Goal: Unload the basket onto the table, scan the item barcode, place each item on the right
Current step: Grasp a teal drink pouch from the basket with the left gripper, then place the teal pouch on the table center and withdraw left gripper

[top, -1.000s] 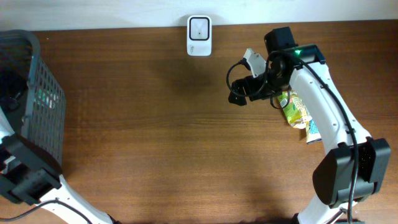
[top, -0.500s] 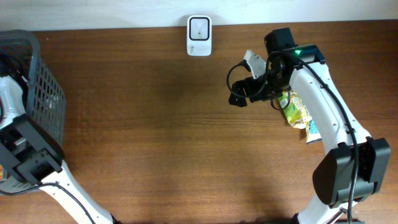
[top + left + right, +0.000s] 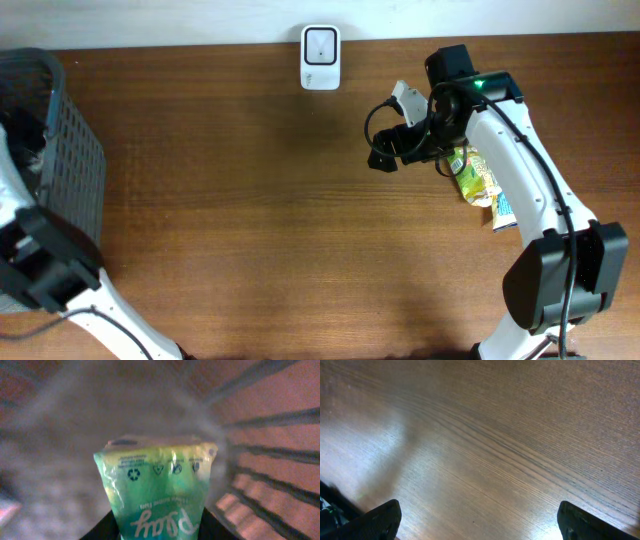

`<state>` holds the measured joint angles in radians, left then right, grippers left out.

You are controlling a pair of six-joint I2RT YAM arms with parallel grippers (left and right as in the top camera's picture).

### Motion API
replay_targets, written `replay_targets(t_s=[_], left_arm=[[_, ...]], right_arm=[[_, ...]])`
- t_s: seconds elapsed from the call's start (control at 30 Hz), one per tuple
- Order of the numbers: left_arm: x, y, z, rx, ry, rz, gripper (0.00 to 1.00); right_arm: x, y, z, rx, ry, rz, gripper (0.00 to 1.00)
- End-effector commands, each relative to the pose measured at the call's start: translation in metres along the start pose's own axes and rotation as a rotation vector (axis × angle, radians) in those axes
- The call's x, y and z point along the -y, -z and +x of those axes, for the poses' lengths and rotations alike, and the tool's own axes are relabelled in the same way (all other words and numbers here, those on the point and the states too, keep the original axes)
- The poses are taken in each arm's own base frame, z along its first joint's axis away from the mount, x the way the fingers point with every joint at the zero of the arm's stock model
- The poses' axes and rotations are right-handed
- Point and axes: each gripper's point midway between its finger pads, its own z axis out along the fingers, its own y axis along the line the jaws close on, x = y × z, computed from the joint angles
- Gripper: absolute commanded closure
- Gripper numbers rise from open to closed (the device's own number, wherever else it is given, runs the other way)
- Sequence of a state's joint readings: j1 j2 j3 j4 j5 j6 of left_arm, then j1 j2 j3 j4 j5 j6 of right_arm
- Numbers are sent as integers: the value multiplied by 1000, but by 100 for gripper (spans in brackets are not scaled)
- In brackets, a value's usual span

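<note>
Step in hand: the pick. Left gripper (image 3: 155,529) is clamped on the green pouch (image 3: 157,485), which sits between its fingers, down inside the basket (image 3: 70,150). Right gripper (image 3: 480,522) is wide open and empty over the table (image 3: 485,435). Next, likely: lift clear of the basket and carry to the scanner (image 3: 320,43), well away from this hand, barcode facing it.

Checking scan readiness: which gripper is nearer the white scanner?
Right. The right gripper hangs over the table right of the scanner; the left gripper is far off in the basket, at a green pouch.
</note>
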<state>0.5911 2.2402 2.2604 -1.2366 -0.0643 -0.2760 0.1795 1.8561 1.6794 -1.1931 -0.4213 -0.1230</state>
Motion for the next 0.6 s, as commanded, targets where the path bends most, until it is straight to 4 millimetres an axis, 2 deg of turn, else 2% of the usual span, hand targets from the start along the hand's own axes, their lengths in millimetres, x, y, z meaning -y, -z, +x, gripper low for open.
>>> replay_targets(t_s=[0.0, 0.07, 0.1, 0.17, 0.2, 0.23, 0.27, 0.3, 0.33, 0.37, 0.4, 0.47, 0.53, 0.57], left_arm=[[13, 146, -15, 264, -21, 70, 62], [49, 191, 14, 295, -110, 133, 62], [73, 203, 31, 294, -167, 164, 62], [123, 209, 66, 257, -294, 221, 62], [149, 205, 89, 221, -365, 241, 61], [165, 200, 106, 189, -416, 249, 61], [182, 192, 126, 152, -467, 255, 61], [204, 176, 158, 84, -517, 251, 60], [214, 163, 177, 40, -539, 242, 60], [231, 142, 213, -33, -589, 230, 60], [254, 115, 260, -126, -672, 245, 60], [282, 80, 325, -231, -772, 292, 59], [301, 54, 378, -289, -847, 315, 58], [307, 47, 394, -301, -873, 310, 57]], right_arm=[[-3, -2, -2, -1, 0, -13, 1], [-3, -2, -2, 1, 0, -13, 1], [-3, -2, -2, 0, 0, -13, 1], [-3, -2, -2, 0, 0, -13, 1], [-3, -2, -2, 0, 0, -13, 1], [-3, -2, -2, 0, 0, -13, 1], [-3, -2, -2, 0, 0, -13, 1], [-3, -2, -2, 1, 1, -13, 1], [-2, -2, -2, 1, 1, -13, 1], [-3, -2, -2, 1, 1, -13, 1], [-2, -2, -3, 1, 1, -13, 1], [-3, -2, -2, 1, 1, -13, 1], [-3, -2, -3, 1, 1, -13, 1], [-3, -2, -3, 2, 1, -13, 1]])
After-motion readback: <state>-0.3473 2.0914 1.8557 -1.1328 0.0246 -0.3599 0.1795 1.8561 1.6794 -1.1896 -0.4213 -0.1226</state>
